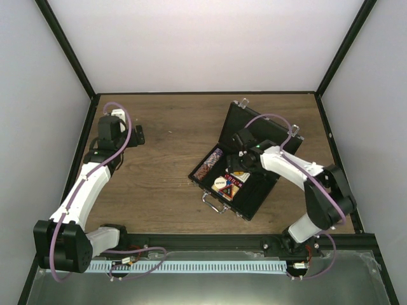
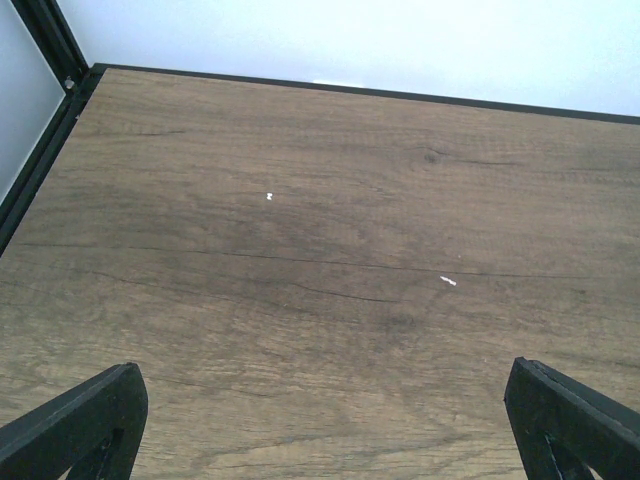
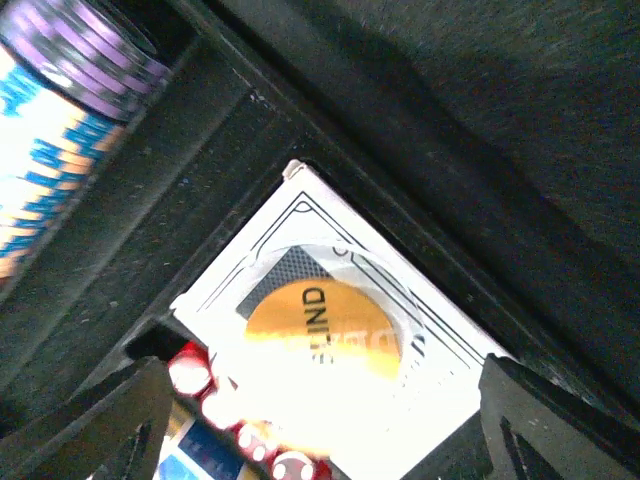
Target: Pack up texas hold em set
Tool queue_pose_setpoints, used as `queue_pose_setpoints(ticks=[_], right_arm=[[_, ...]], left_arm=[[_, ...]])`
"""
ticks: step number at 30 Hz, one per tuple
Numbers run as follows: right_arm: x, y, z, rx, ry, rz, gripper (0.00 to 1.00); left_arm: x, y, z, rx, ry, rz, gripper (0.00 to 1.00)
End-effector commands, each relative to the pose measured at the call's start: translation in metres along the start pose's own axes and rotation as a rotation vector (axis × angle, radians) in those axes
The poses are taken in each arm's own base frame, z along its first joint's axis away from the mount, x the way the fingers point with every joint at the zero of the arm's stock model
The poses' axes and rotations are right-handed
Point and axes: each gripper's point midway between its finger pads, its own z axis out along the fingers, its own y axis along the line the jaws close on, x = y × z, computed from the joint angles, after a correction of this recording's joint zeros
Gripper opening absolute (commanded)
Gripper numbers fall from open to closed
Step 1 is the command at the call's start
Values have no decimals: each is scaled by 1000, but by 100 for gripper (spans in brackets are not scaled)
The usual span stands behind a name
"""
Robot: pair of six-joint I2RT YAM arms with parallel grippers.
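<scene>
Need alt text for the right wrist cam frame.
Close-up into the black case: an orange round button lies on a white card deck in its slot. Purple chips sit upper left, red dice at the bottom edge; the jaws stand wide apart at the lower corners, holding nothing.

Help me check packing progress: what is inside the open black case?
A row of chips, a card deck with an orange BLIND button on it, and red dice. The right gripper hides part of the case; the deck covers whatever lies beneath.
</scene>
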Motion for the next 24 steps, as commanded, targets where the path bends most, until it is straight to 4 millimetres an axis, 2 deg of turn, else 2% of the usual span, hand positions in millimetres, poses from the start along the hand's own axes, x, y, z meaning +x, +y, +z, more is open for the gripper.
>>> queue_pose_setpoints(ticks=[1, 6, 10, 16, 24], right_arm=[[-27, 7, -59, -55, -135, -7, 89], [-43, 1, -127, -69, -288, -25, 100], [-57, -21, -165, -59, -377, 21, 100], [-74, -76, -201, -55, -480, 138, 100], [-80, -112, -229, -4, -558, 191, 100]], left_arm=[[-2, -2, -4, 6, -10, -5, 100], [-2, -2, -3, 8, -11, -9, 100], [-2, -2, -4, 7, -14, -11, 100], [-2, 0, -4, -2, -16, -9, 100], [-1, 0, -3, -2, -11, -10, 100]])
